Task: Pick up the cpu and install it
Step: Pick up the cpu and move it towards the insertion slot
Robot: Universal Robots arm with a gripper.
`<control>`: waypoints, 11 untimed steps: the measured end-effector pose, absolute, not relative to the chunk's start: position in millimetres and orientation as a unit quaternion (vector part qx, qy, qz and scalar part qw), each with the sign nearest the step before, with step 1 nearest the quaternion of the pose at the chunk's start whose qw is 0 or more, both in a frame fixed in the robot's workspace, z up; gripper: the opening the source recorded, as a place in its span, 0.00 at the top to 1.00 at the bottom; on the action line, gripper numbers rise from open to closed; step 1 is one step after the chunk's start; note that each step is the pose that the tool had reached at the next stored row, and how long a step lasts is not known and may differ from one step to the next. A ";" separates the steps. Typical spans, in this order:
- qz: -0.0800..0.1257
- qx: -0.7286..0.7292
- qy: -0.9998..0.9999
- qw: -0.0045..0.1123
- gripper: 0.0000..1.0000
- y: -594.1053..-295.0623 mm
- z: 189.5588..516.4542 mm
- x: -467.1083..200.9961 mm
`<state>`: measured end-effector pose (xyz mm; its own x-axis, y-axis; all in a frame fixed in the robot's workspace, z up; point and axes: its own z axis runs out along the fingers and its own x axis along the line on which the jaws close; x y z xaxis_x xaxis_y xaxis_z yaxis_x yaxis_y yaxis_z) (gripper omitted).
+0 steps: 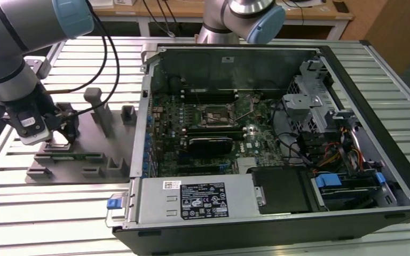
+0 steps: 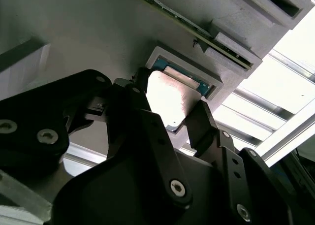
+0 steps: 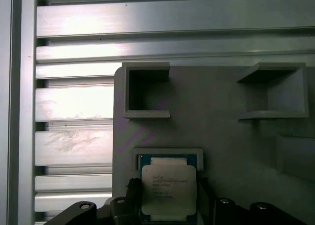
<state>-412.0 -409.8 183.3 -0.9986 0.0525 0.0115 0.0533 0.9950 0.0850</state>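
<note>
The cpu [image 3: 168, 185], a flat square chip with a silvery top and a blue-green rim, sits at its shallow pocket in the grey holder tray [image 1: 84, 173]. In both wrist views my gripper [image 3: 168, 201] has one black finger beside each of two opposite chip edges and is closing on it. The second wrist view shows the cpu [image 2: 172, 99] between the fingertips [image 2: 201, 117] of the gripper [image 2: 170, 102]. Whether the chip is raised off the pocket floor I cannot tell. In the exterior view the gripper [image 1: 59, 140] hangs over the tray at the exterior view's left.
The open computer case [image 1: 276, 133] lies at the exterior view's right, its motherboard socket [image 1: 215, 114] near the middle. Grey upright blocks [image 1: 98, 109] stand on the tray by the gripper. A second arm [image 1: 241, 18] stands behind the case. The table is slatted metal [image 3: 74, 107].
</note>
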 end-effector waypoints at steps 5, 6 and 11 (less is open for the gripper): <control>-0.043 -0.026 -0.999 0.005 0.42 -409.9 183.4 -412.0; -0.043 -0.026 -0.999 0.005 0.46 -409.8 183.4 -412.0; -0.043 -0.026 -0.999 0.004 0.46 -409.8 183.6 -411.9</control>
